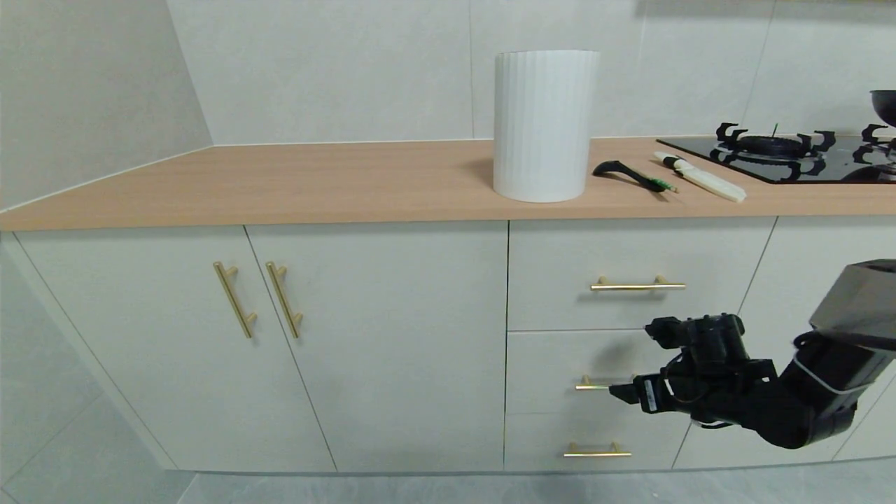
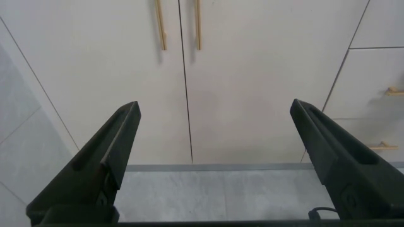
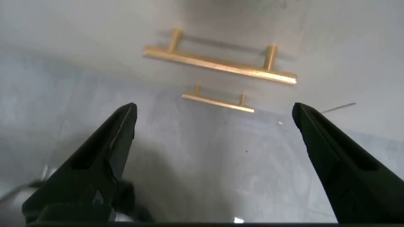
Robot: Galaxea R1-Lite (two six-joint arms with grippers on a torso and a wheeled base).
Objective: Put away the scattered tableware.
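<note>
A spoon (image 1: 628, 174) and knife (image 1: 701, 178) lie by the pot (image 1: 544, 126) on the worktop (image 1: 315, 182). The left gripper (image 2: 213, 107) and right gripper (image 3: 213, 108) have jaws spread.

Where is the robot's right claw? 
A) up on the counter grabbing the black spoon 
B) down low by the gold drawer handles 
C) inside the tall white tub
B: the right gripper hangs low beside the middle drawer handle, and the black spoon lies untouched up on the counter.
</note>
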